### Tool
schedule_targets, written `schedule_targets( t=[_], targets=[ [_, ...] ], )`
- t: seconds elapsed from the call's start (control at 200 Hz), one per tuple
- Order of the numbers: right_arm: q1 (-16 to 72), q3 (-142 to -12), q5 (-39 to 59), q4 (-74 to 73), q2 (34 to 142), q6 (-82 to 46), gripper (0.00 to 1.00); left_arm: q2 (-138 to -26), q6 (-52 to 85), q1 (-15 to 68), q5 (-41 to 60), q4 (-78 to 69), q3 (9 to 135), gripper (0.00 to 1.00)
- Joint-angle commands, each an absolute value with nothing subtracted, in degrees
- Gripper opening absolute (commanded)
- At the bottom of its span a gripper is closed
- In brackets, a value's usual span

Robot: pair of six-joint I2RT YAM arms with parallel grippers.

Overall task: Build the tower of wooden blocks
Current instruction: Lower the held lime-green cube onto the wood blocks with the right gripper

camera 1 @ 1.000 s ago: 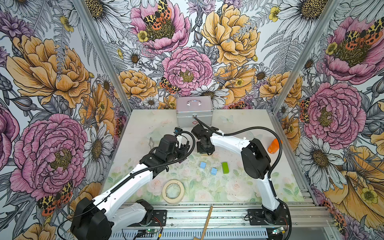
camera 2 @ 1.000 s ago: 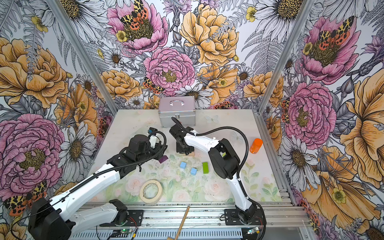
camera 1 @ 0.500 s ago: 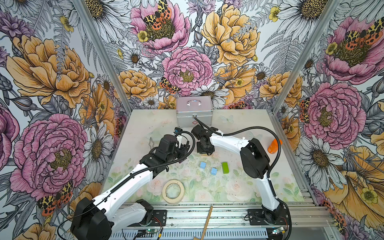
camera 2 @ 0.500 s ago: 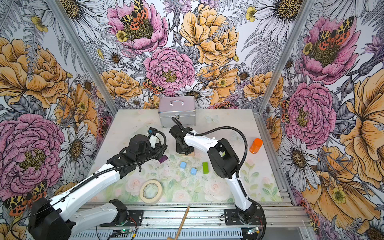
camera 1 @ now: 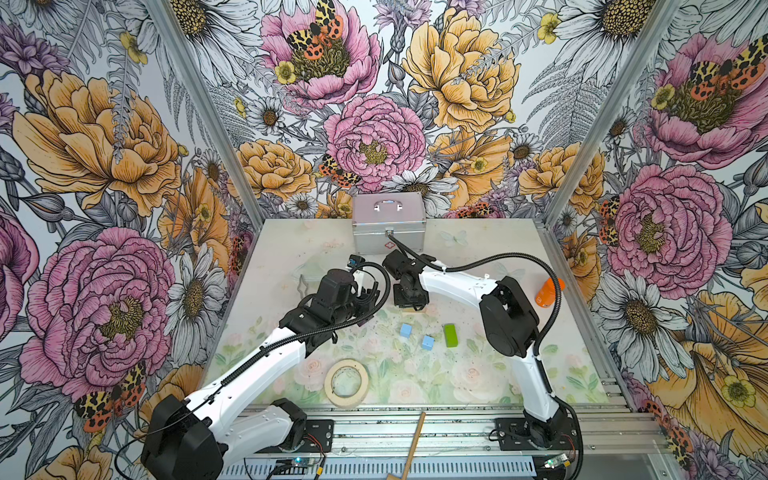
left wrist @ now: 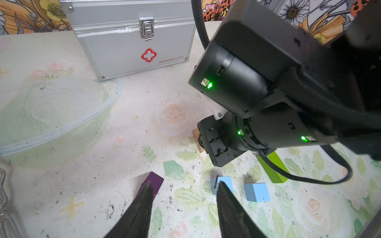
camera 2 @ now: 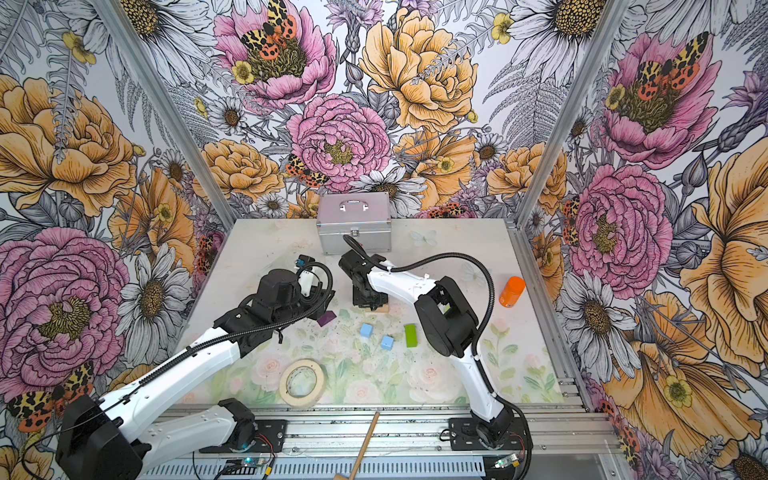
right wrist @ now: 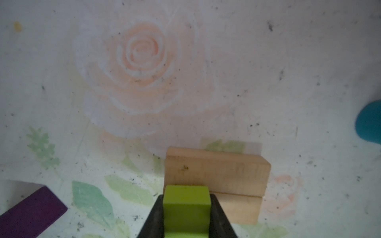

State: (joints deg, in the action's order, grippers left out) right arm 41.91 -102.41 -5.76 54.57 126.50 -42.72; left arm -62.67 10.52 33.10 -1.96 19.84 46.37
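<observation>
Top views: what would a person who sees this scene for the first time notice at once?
The huge flowers and moths printed on the walls strike first, all around the table. Next, the left arm and the right arm reach to the table's middle, before the silver case, where the right gripper is shut on a lime-green block close to two tan bars.
</observation>
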Motion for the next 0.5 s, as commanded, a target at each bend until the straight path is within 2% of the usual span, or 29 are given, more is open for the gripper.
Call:
schedule_targets(
  t=[0.0,0.49],
  targets=[
    [41.58,-104.24,-5.54,54.06,127.72,-43.80,0.07,-62.29,10.99,33.07,-2.10,18.07,45.58,0.51],
    [41.55,-104.33,-5.45,54.10,127.69,-43.79,0.23,-62.06,10.84,33.23,-2.11,18.10,45.55,0.52]
  ],
)
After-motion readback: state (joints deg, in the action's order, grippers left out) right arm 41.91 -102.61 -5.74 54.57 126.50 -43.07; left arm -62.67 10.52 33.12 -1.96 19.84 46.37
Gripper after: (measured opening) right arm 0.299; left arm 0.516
